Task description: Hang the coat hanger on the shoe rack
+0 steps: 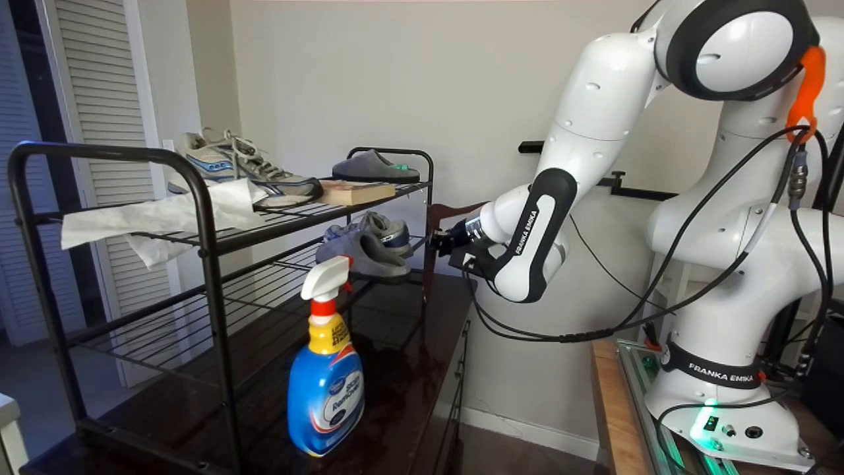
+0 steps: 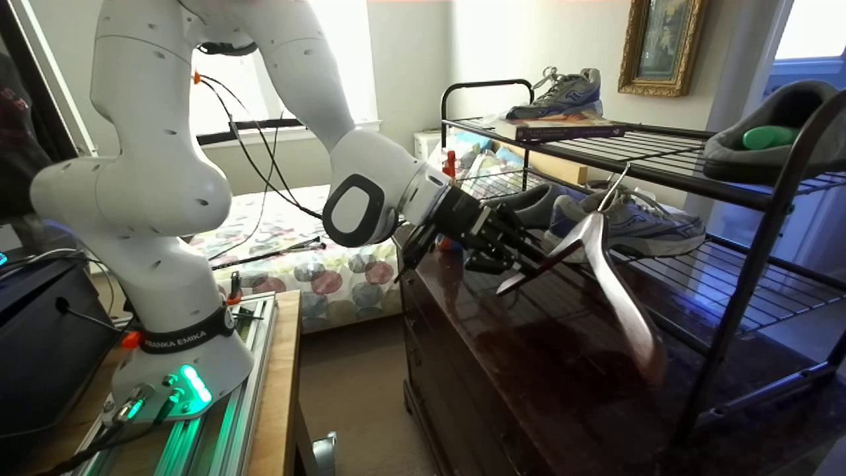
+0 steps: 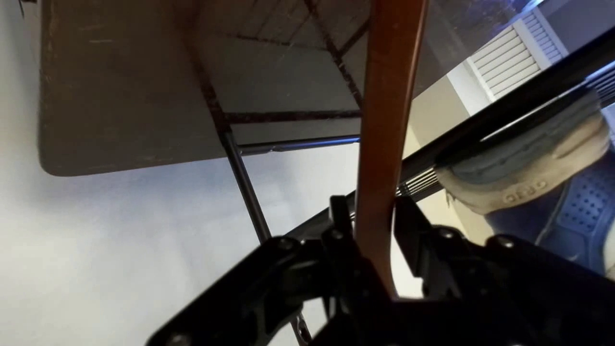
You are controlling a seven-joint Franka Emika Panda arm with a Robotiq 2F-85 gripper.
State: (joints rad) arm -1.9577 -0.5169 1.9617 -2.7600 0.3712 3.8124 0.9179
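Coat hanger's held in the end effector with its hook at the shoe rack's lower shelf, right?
Almost: the coat hanger is held in the end effector, but an exterior view shows its hook at the upper shelf of the shoe rack.

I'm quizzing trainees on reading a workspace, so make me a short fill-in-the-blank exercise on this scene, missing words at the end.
In the wrist view, the gripper straddles one bar of the ______.
The shoe rack has ______ wire shelves.
Inside the grey slipper on its top shelf is something ______.
The spray bottle on the dark cabinet has a ______ body.
Missing words: coat hanger; two; green; blue.
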